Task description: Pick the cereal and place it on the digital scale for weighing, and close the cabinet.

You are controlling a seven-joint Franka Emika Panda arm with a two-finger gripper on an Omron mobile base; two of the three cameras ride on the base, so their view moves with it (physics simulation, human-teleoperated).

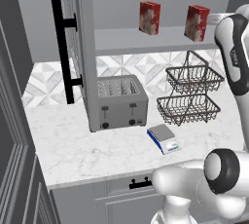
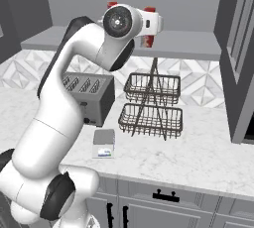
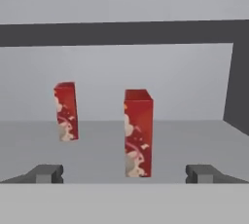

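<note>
— While the hand view is read from its left edge, what is met first?
— A second red box (image 3: 65, 111) is seen left of the claw's line and farther back on the cabinet (image 3: 146, 135) shelf. The cereal (image 3: 138, 133) is found upright, nearly centred ahead of the claw (image 3: 124, 173), between its two tips but not touched by them.
— How is the claw held?
— It is spread wide, released, with nothing grasped.
— And the digital scale (image 1: 164, 138)?
— It is set on the counter (image 1: 73, 145) well below the claw, in front of the toaster (image 1: 121, 102), beside the wire baskets (image 1: 189, 94). The cabinet's door (image 1: 68, 47) is left swung open.
</note>
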